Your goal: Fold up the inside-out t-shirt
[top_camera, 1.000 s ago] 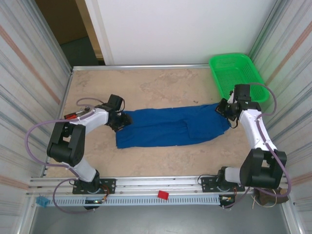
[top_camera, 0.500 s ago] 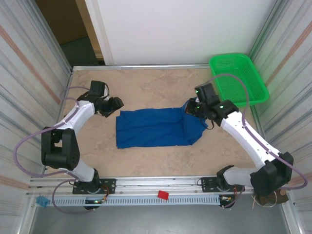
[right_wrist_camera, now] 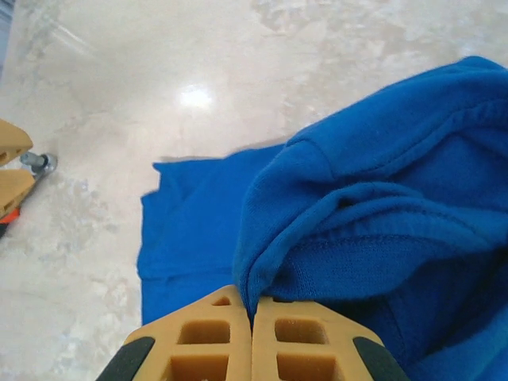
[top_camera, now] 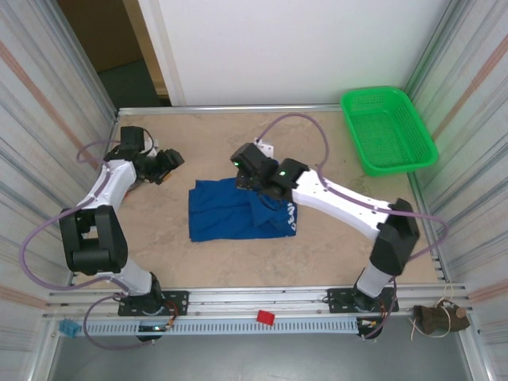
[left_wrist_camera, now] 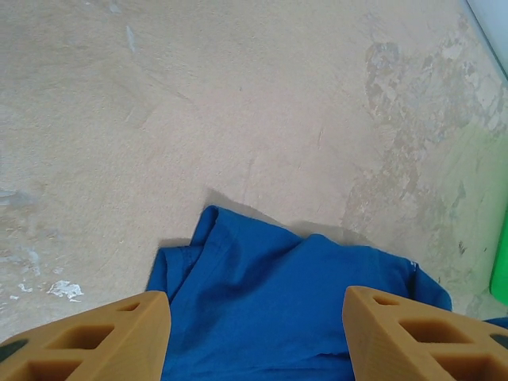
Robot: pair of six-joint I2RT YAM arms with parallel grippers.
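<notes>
The inside-out t-shirt [top_camera: 226, 216] lies left of centre on the table [top_camera: 333, 147], with its right end doubled over leftward and bunched. It is judged to be light, limp and quick to slump, so it is best pinched at a hem or seam edge, through all layers. A fold of it [right_wrist_camera: 381, 198] is clamped in the shut jaws of the right gripper [right_wrist_camera: 252, 305] above the garment. The left gripper [top_camera: 163, 163] is held apart and empty, near the shirt's far left corner. A green basket [top_camera: 389, 127] stands well apart.
</notes>
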